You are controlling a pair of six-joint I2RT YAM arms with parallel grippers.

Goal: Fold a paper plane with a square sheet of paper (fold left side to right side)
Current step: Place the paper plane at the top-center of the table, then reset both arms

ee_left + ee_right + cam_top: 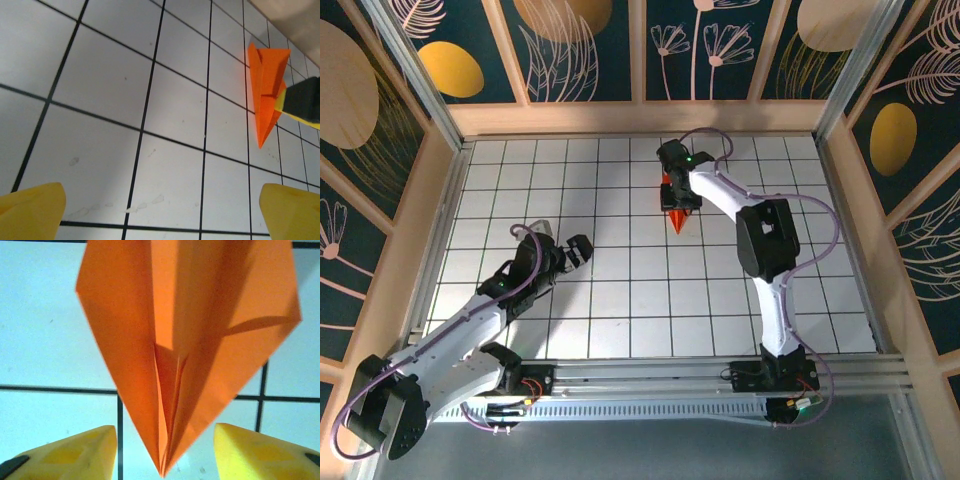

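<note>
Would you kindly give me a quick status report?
Left end effector open, off to the side. Right end effector open, straddling pointed end of paper plane. Plane lying on the table. Nothing blocking.

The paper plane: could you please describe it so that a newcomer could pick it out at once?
On the white gridded table, look at the far half, just right of centre, beneath the right hand. There lies the paper plane, nose toward the near edge. It is a narrow, creased dart, the one bright orange thing on the grid.
</note>
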